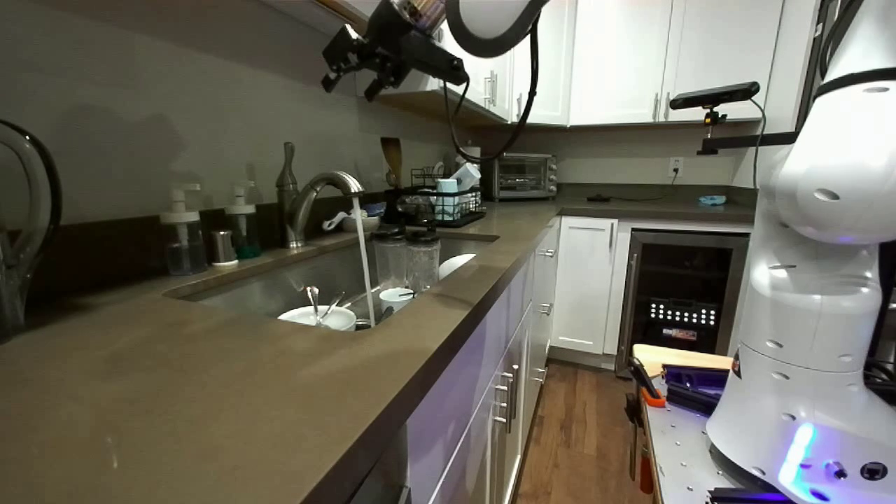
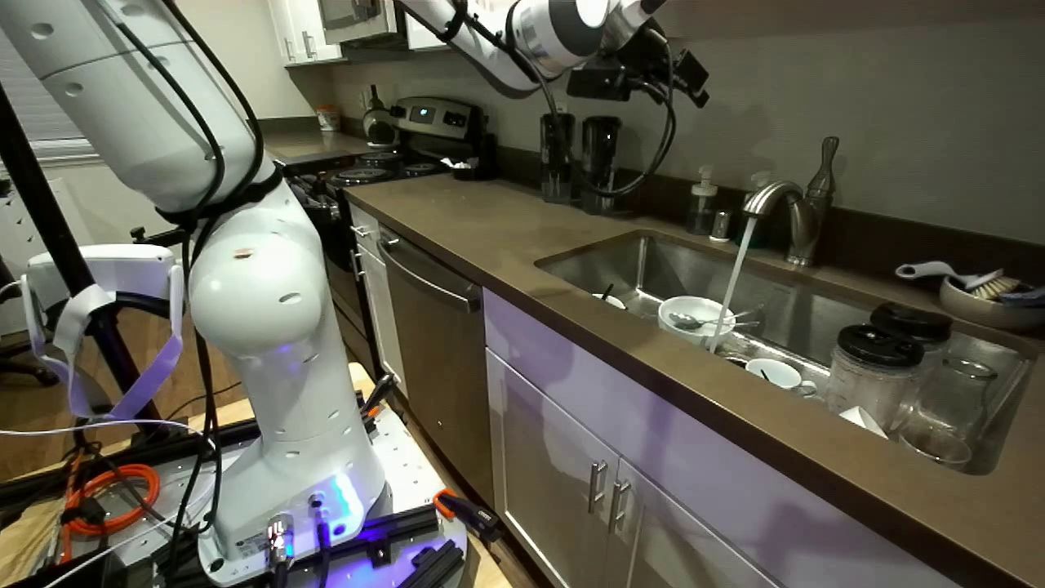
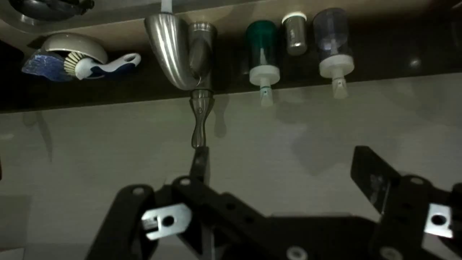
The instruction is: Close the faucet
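In an exterior view, a red-and-white label is showing at the dark glass door; its print is appearing too small to read. The gripper is presenting its black, flat-padded fingers spread wide apart, and is hanging higher than the faucet. The brushed-metal, arched faucet is standing at the steel sink's rear edge, its lever pointing upward, and is discharging a narrow water stream.
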`<state>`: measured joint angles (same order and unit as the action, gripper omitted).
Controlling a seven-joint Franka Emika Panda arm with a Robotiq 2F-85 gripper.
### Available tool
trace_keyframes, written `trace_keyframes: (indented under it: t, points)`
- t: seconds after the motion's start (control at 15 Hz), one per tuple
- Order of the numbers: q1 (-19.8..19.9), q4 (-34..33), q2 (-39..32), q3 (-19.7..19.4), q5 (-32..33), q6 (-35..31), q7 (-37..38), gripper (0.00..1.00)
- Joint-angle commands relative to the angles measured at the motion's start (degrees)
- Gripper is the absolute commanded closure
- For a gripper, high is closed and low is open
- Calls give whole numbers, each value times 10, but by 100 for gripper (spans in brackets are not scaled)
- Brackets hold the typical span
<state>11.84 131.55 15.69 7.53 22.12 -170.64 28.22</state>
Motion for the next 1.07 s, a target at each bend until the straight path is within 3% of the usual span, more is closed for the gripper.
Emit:
trace_keyframes:
  t: [0.0,0.4,0.53,0.6,1.0]
  points:
    - [90,-27,-31,51,83,-69,96,0]
    - [207,-147,-100,140,198,-60,205,0]
    - [210,-190,-135,156,222,-41,222,0]
    - [197,-137,-94,133,189,-59,191,0]
    - [201,-176,-131,146,198,-51,197,0]
